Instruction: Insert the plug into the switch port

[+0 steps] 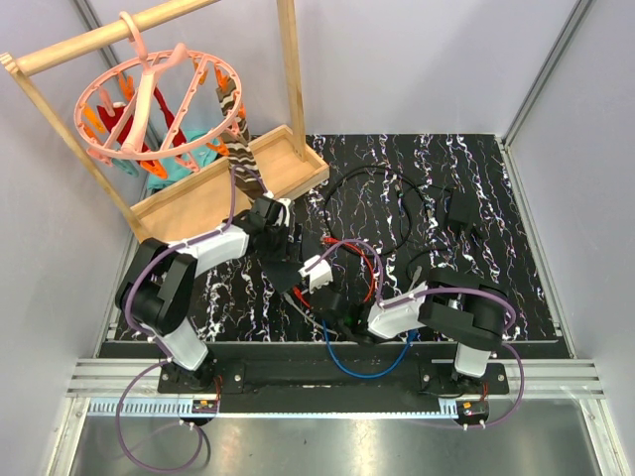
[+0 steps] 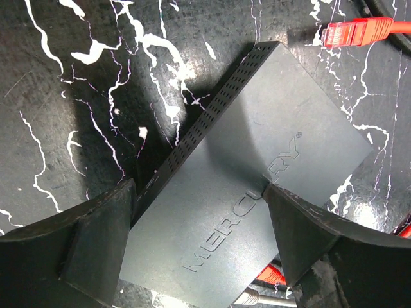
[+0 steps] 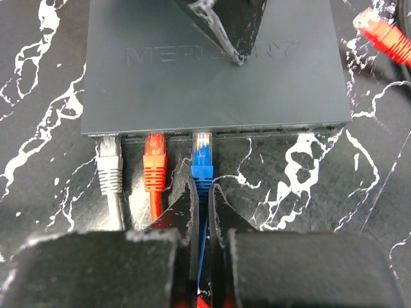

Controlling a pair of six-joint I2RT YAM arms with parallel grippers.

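The switch (image 2: 257, 160) is a flat matte black box marked MERCURY, lying on the marbled black table. Its port edge faces the right wrist camera (image 3: 212, 90). My left gripper (image 2: 199, 237) is open at the box, with one finger (image 2: 96, 244) at the long side away from the ports and the other over the top. My right gripper (image 3: 203, 186) is shut on the blue plug (image 3: 203, 163) by its boot. The plug's clear tip sits at the mouth of the third port from the left; how deep it is in I cannot tell. In the top view both grippers meet mid-table, left (image 1: 270, 228), right (image 1: 335, 300).
A grey plug (image 3: 110, 167) and a red plug (image 3: 154, 167) sit in the two ports left of the blue one. A loose red plug (image 3: 385, 35) lies beyond the switch. A black adapter (image 1: 461, 208) with cord is at the back right, and a wooden rack and tray (image 1: 228, 193) at the back left.
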